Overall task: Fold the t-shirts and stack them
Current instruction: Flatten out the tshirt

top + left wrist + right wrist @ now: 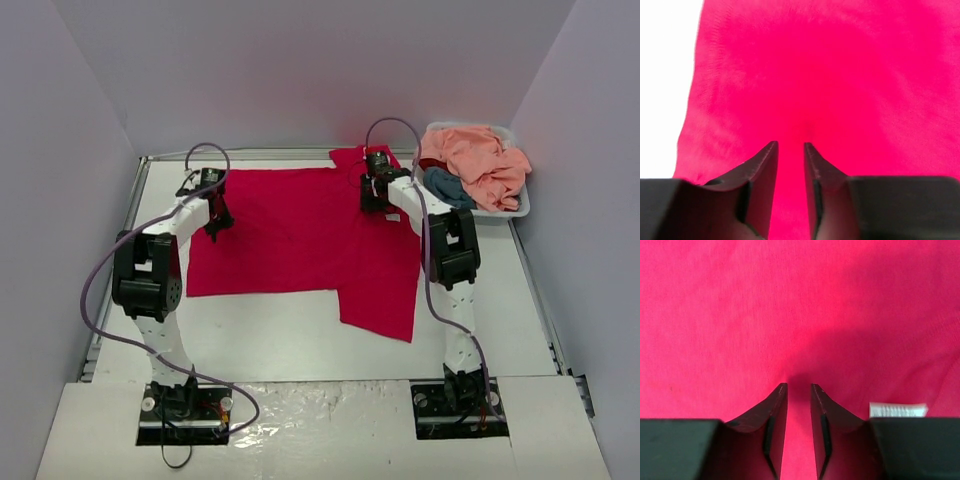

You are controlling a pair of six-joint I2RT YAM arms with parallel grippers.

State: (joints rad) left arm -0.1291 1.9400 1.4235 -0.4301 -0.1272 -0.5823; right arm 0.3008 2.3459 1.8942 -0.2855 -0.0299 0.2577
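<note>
A crimson-red t-shirt lies spread flat across the middle of the table, with one part reaching toward the front at the right. My left gripper stands low over the shirt's left edge. In the left wrist view its fingertips are slightly apart, with only flat red cloth showing in the gap. My right gripper is down at the shirt's far right part, near the collar. Its jaws are also a little open over the cloth, and a white neck label shows just to their right.
A white basket at the far right corner holds a peach-pink shirt and a teal-blue one. Bare white table lies left of the red shirt. Walls enclose the table on three sides.
</note>
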